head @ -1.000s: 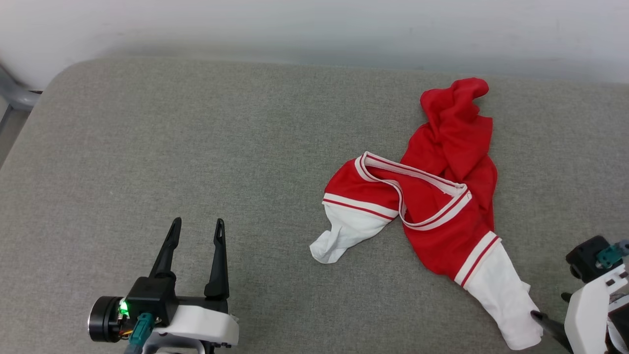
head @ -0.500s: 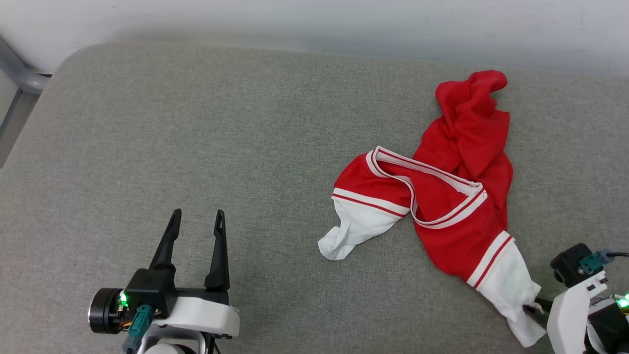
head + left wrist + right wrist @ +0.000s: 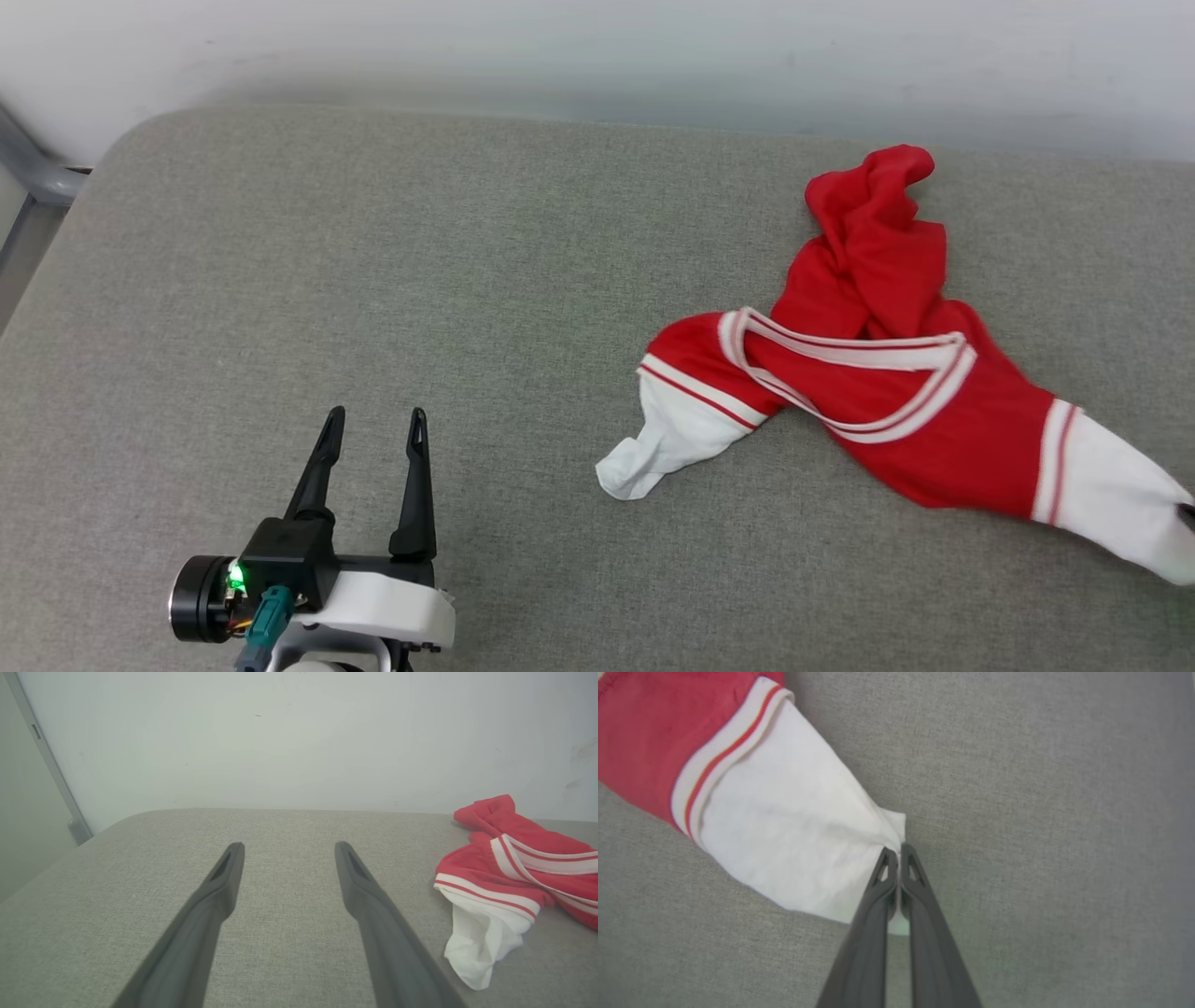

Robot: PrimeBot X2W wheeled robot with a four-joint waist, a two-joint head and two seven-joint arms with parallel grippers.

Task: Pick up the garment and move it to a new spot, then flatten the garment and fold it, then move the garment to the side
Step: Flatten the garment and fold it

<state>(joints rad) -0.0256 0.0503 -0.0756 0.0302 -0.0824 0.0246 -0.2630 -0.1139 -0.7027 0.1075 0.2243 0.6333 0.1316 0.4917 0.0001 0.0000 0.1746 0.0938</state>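
Note:
The garment (image 3: pixel 896 401), a red jersey with white sleeves and red-white striped trim, lies crumpled on the right half of the grey cushion (image 3: pixel 373 280). Its body bunches toward the back and one white sleeve (image 3: pixel 653 439) points forward. The other white sleeve (image 3: pixel 1116 499) stretches to the right edge of the head view. My right gripper (image 3: pixel 899 851) is shut on that sleeve's end (image 3: pixel 794 830). My left gripper (image 3: pixel 373 420) stands open at the lower left, well apart from the garment (image 3: pixel 509 877), with nothing between its fingers.
A pale wall (image 3: pixel 597 47) runs behind the cushion's back edge. A grey metal frame (image 3: pixel 33 177) stands at the far left. The cushion's left and middle are bare fabric.
My right gripper has shut on the end of the right white sleeve and pulled it out to the right, stretching the collar area. The left gripper has stayed put.

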